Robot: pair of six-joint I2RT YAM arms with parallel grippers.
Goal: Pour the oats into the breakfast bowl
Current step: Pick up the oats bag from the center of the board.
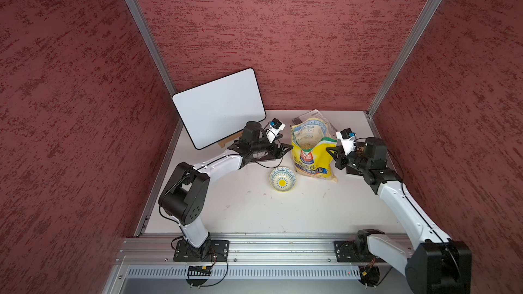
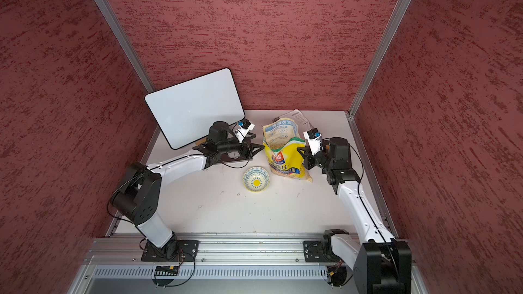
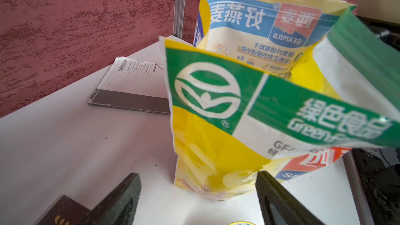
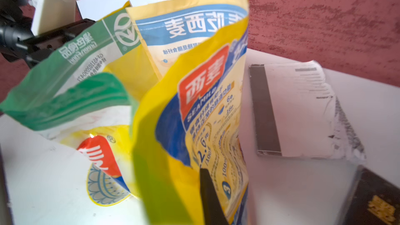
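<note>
The yellow oats bag (image 1: 312, 156) stands upright at the back of the table with its mouth open. Pale oats (image 1: 307, 146) show inside it. My right gripper (image 1: 329, 150) is shut on the bag's right side; in the right wrist view one dark finger (image 4: 207, 191) presses the yellow film and the other is hidden behind a fold. My left gripper (image 3: 197, 175) stands open beside the bag's left edge, which lies just beyond its fingertips. The breakfast bowl (image 1: 282, 179) sits empty in front of the bag, between the two arms.
A white board (image 1: 218, 108) leans on a stand at the back left. A torn booklet (image 1: 317, 115) lies behind the bag. Dark flat items lie under the left wrist (image 3: 60, 211) and under the right wrist (image 4: 378, 202). Red walls enclose three sides.
</note>
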